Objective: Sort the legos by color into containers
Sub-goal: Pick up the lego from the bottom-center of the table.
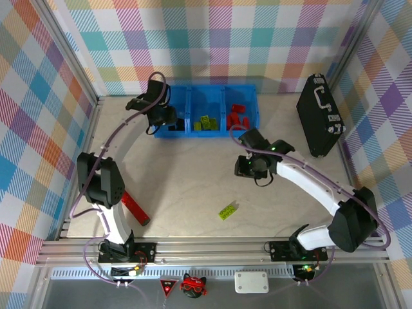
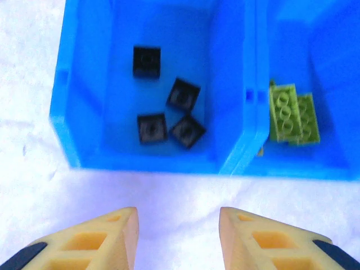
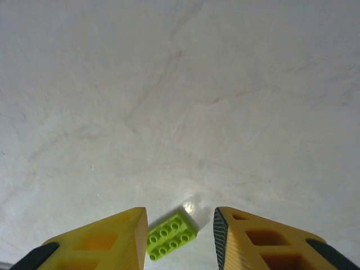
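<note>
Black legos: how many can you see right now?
4 black legos, all in the left bin: one toward the far wall, one at the centre, two side by side near the front wall. The bin floor shows whole, so none looks hidden.

Plastic items on a smooth, faintly veined desk [image 3: 225, 84]
Containers [image 2: 236, 152]: glossy blue plastic. Legos [image 2: 286, 107]: hard studded plastic, slight sheen. Fingers [image 3: 253, 239] of right hand [image 3: 180, 212]: matt yellow plastic.
</note>
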`<state>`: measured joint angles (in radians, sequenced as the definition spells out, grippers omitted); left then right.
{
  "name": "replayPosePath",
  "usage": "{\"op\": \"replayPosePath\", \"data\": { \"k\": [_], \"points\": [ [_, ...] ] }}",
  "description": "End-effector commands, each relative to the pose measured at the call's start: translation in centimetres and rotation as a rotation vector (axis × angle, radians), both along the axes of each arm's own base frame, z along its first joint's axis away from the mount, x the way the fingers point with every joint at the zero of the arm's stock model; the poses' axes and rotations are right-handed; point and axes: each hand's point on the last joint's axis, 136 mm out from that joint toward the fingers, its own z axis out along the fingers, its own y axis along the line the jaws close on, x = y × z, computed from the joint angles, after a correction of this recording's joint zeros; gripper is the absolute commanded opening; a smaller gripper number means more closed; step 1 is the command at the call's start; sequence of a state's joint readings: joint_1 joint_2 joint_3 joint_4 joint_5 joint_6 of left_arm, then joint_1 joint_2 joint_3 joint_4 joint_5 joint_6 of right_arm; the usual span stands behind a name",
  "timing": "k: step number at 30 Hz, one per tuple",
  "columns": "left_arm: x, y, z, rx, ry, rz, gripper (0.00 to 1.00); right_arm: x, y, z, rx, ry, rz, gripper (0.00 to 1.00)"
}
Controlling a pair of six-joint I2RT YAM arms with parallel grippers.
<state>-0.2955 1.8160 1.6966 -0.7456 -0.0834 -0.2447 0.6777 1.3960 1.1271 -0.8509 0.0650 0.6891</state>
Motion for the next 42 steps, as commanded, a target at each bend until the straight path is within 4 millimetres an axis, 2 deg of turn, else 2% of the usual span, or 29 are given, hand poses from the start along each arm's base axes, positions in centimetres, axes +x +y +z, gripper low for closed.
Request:
{"op": "replayPosePath", "data": {
  "k": [1,6,14,16,18,22,28,34,42],
  "points": [
    [-4.2,1.4,0.8,0.05,0.078,-0.055,0.42,-1.8,1.3,-1.7,-0.003,0.084,-0.029,0.4],
    [-6.2,3.6,3.0,0.157,-0.001,-0.079,0.45,-4.2,3.6,-3.7,-0.023,0.156,0.016,0.44],
    [-7.0,4.8,2.8,0.219,-0.107,-0.095,0.45,-7.4,5.6,-6.3,-0.036,0.291,0.018,0.55],
    [-7.3,5.2,2.4,0.236,-0.107,-0.084,0.45,-7.8,5.7,-6.8,-0.043,0.315,0.006,0.61],
    [-7.3,5.4,2.2,0.24,-0.113,-0.078,0.45,-8.0,5.3,-7.5,-0.071,0.338,-0.033,0.62],
    [-7.1,5.5,2.2,0.234,-0.112,-0.067,0.45,-8.3,4.6,-9.0,-0.112,0.379,-0.12,0.62],
    [-7.2,5.4,2.1,0.214,-0.102,-0.069,0.45,-10.1,4.0,-11.1,-0.144,0.446,-0.181,0.63],
    [-7.3,5.1,2.1,0.196,-0.098,-0.075,0.45,-11.3,4.4,-11.8,-0.174,0.483,-0.152,0.67],
    [-7.2,5.2,1.9,0.201,-0.091,-0.072,0.45,-10.7,5.0,-11.9,-0.213,0.461,-0.109,0.62]
  ]
}}
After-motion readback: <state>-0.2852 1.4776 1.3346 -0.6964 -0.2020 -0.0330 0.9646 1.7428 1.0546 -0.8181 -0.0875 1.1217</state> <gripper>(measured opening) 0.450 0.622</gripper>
